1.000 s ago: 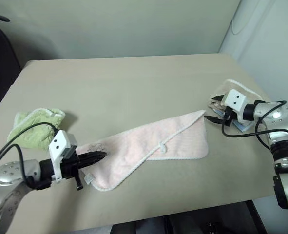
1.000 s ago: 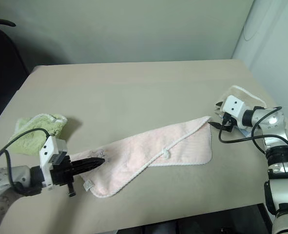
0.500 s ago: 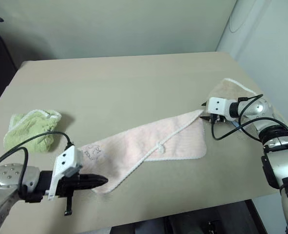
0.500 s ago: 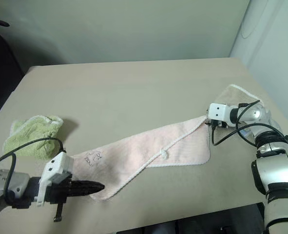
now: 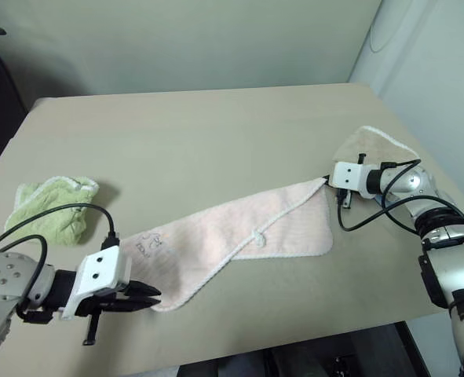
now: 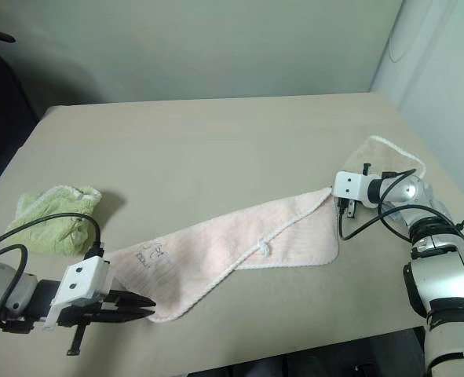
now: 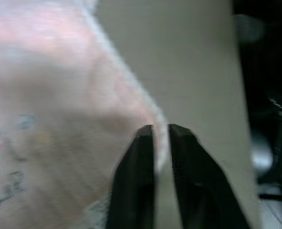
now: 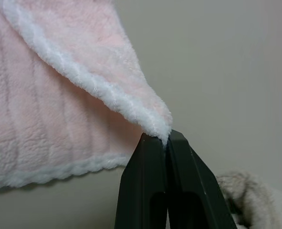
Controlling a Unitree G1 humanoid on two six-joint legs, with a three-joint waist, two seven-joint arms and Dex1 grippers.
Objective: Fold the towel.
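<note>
The towel point(image 5: 239, 236) lies flat and diagonal across the table point(image 5: 216, 133). My right hand point(image 8: 162, 138) is closed, pinching the towel's far white-trimmed corner. My left hand point(image 7: 161, 131) sits at the near corner, fingers narrowly parted around the trim, edge between them, not clamped.

Silver arms — white wrist housings, black fingers point(image 8: 179, 191), black cables

The towel point(image 5: 247, 232) lies across the table point(image 5: 200, 141), between two other towels point(image 5: 47, 208) point(image 5: 373, 145)
</note>
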